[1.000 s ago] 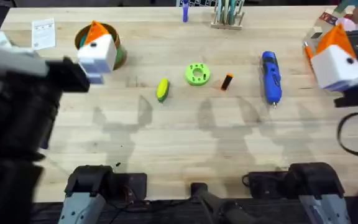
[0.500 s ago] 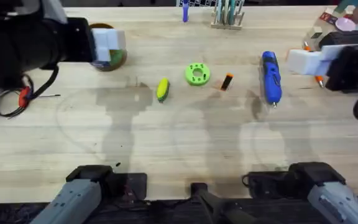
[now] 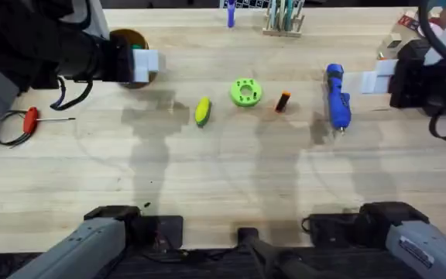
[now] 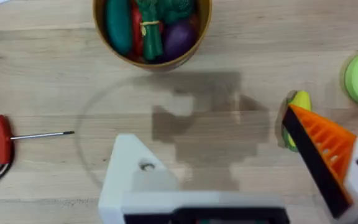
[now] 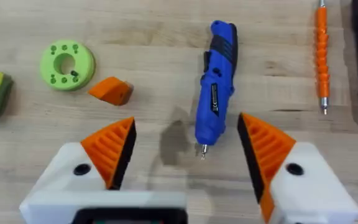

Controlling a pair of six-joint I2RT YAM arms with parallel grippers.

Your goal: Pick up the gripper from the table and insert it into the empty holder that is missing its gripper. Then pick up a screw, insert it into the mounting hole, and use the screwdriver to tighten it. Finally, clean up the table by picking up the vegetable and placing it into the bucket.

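Observation:
The orange wedge-shaped gripper [image 3: 283, 101] [image 5: 112, 90] lies on the table between the green disc and the blue screwdriver [image 3: 337, 94] [image 5: 216, 87]. My left gripper [image 3: 144, 63] [image 4: 210, 134] hangs open beside the bucket [image 3: 128, 39] [image 4: 152, 31]. One of its tips is a bare white holder [image 4: 135, 177]; the other carries an orange pad. The corn vegetable [image 3: 202, 111] [image 4: 298, 102] lies left of the disc. My right gripper [image 3: 374, 79] [image 5: 185, 124] is open above the table near the screwdriver's bit, both orange pads in place. A small dark thing sits in the disc; I cannot tell whether it is a screw.
A green disc with holes [image 3: 245, 92] [image 5: 67, 64] sits mid-table. The bucket holds several toy vegetables. A red-handled tool [image 3: 31, 120] [image 4: 2, 137] lies at the far left. A thin orange stick [image 5: 321, 56] lies at the far right. A rack [image 3: 283, 19] stands at the back.
Both arms dropped away from the camera and now reach out low over the table. The left gripper moved a little right of the bucket, uncovering the red-handled tool.

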